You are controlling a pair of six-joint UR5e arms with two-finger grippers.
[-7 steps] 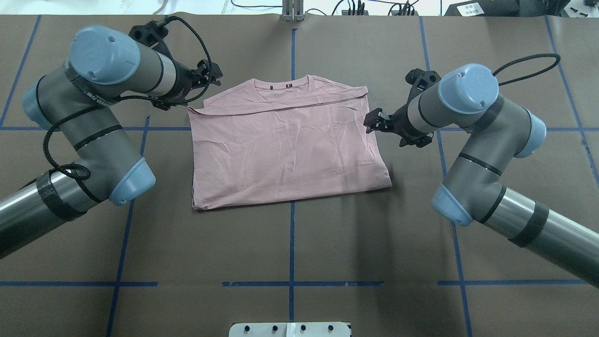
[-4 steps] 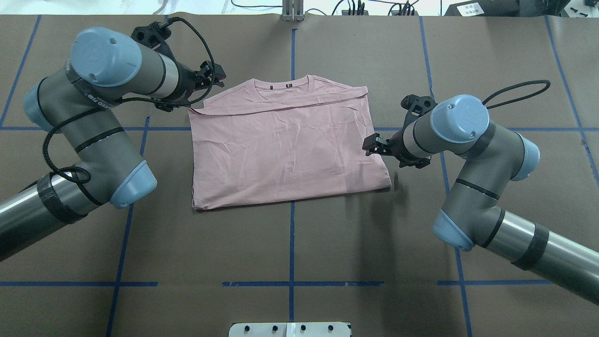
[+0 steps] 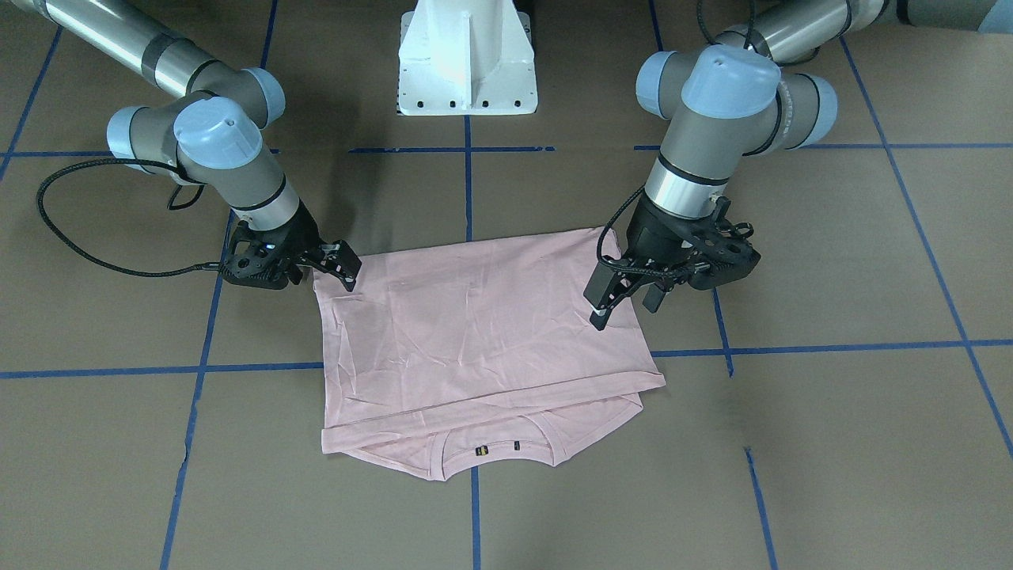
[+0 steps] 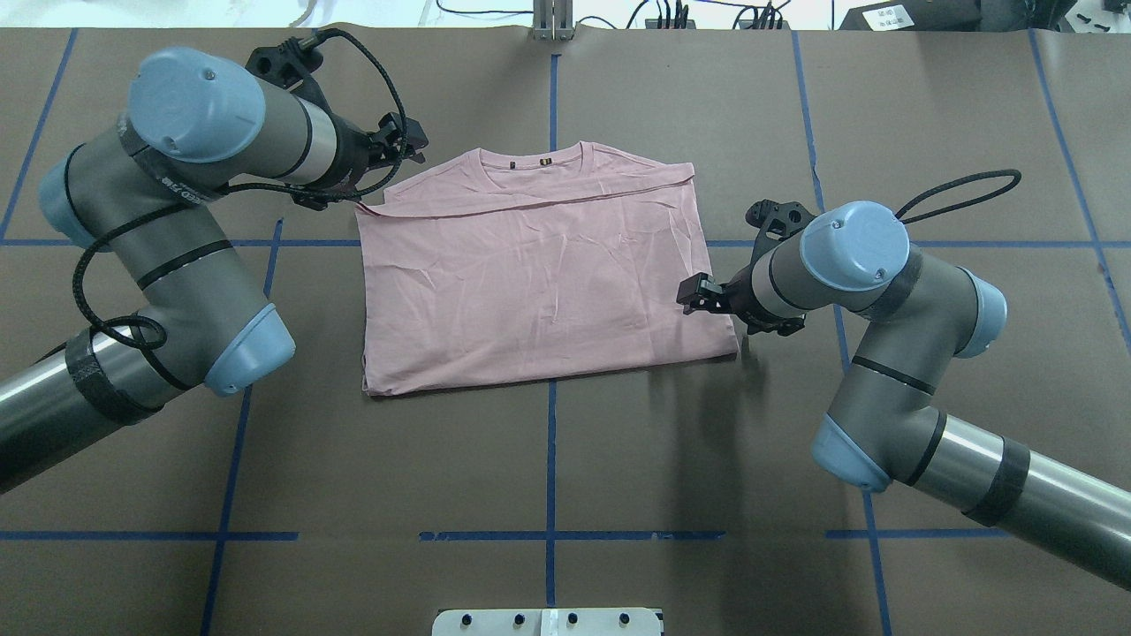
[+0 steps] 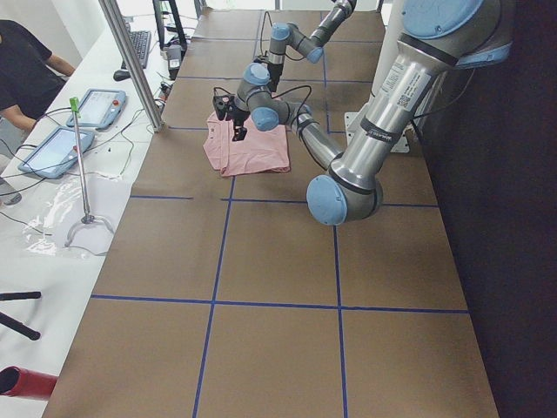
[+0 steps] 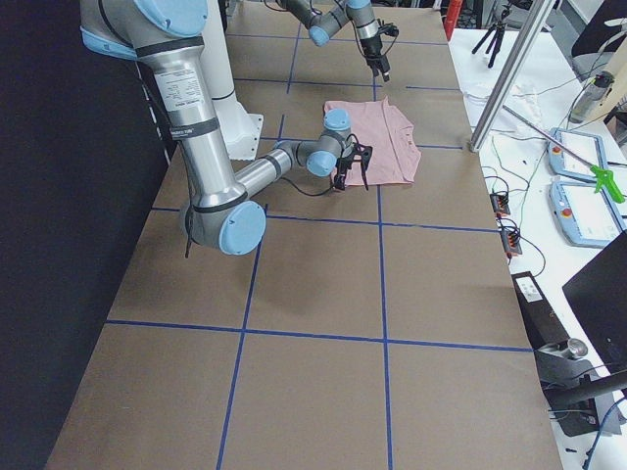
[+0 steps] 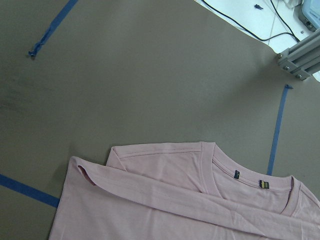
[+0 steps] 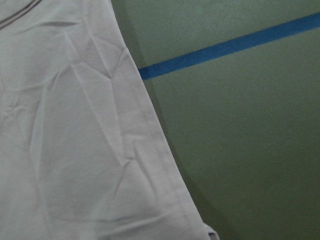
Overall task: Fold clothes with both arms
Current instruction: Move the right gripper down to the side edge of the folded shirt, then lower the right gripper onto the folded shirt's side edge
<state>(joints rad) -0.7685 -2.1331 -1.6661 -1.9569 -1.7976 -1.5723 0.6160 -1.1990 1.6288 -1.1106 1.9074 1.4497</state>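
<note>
The clothes are one pale pink T-shirt, folded to a rectangle with its inner neck label showing. Its collar points away from the robot. My left gripper hovers open above the shirt's far left corner, holding nothing; in the front-facing view this left gripper hangs well above the cloth. The left wrist view looks down on the shirt from some height. My right gripper is open, low over the shirt's right edge near its near corner. The right wrist view shows that shirt edge close up.
Blue tape lines cross the brown table. The white pedestal base stands on the robot's side. A metal post and cables sit at the far edge. Beyond it, a person and tablets are at a side bench.
The right gripper has moved along the shirt's right edge toward the robot, from mid-edge to near the near corner. The left gripper has hardly moved.
</note>
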